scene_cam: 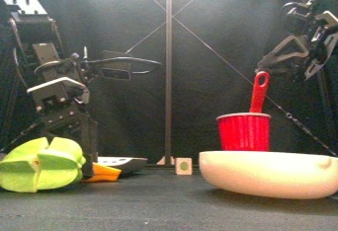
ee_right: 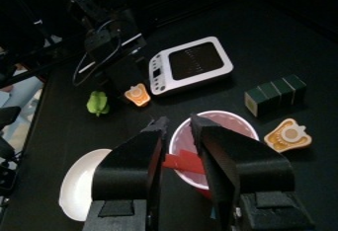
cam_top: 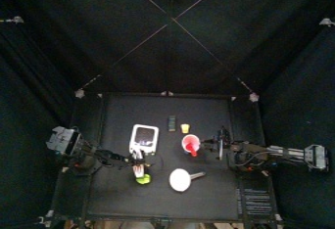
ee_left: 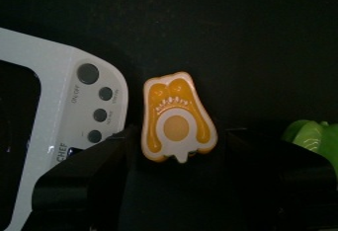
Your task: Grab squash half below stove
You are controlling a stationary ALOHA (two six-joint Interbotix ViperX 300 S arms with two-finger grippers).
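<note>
The stove [ee_left: 59,102] is a white rounded block with dark knobs; it also shows in the top view [cam_top: 144,135]. Just below it on the table lies the squash half [ee_left: 176,119], orange with a pale face, flat side up. My left gripper [ee_left: 185,163] is down at the squash half [ee_right: 133,96], open, its jaws wide apart and the squash half between them. From the front the left gripper [scene_cam: 59,95] is down at the table. My right gripper [ee_right: 177,126] rests high over the red cup [ee_right: 211,141], open and holding nothing.
A green toy vegetable [scene_cam: 42,166] lies beside the squash half. A white dish [scene_cam: 271,172] sits at the front right, behind it the red cup [scene_cam: 244,131] with a red utensil. A second orange half [ee_right: 287,134] and a dark green block [ee_right: 275,95] lie farther back.
</note>
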